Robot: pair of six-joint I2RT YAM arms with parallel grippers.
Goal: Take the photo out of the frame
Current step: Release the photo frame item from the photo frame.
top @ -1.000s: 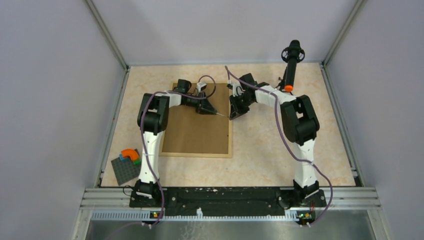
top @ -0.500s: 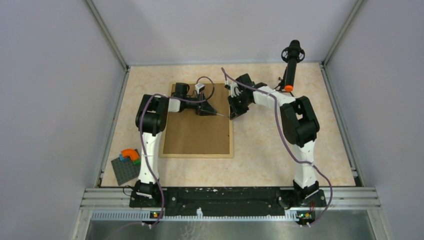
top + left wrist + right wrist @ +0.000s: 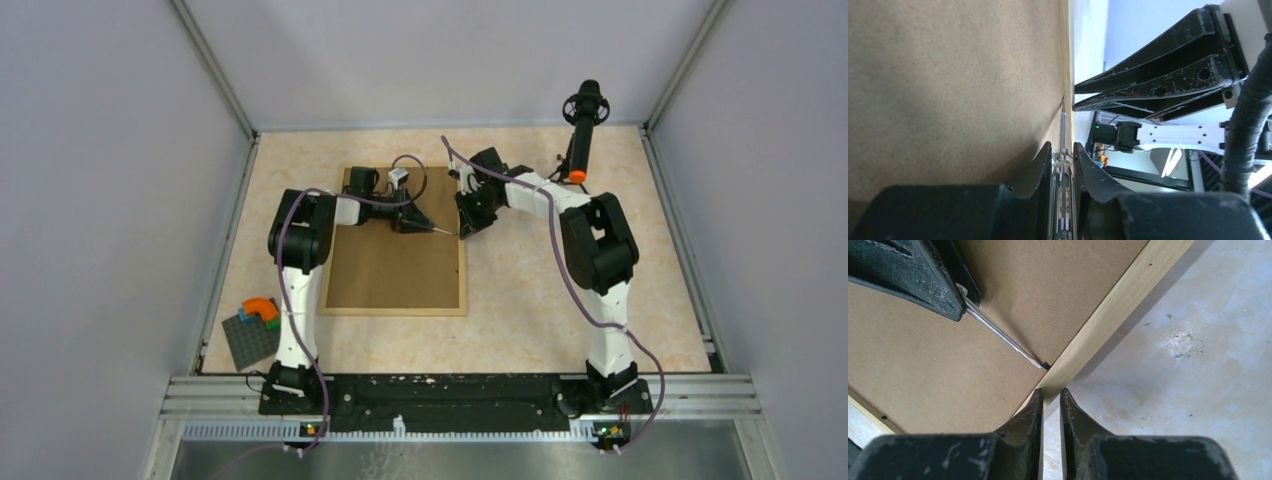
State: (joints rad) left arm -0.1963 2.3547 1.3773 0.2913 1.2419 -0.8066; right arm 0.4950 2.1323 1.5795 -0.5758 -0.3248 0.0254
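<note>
While flat, frame [image 3: 392, 272] beneath left claw [image 3: 428, 225].

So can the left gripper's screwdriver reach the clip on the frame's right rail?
Likely yes: the screwdriver tip sits at the clip; the right gripper hangs beyond it, at the frame edge.

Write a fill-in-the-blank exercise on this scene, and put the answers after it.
1. The frame lies with its brown fibreboard ____ facing up.
2. The left gripper is shut on a screwdriver, whose tip reaches the frame's ____ rim.
3. The right gripper is beside that rim with its jaws ____.
4. On the dark grey baseplate sits a curved ____ brick.

Answers: back; right; shut; orange.
</note>
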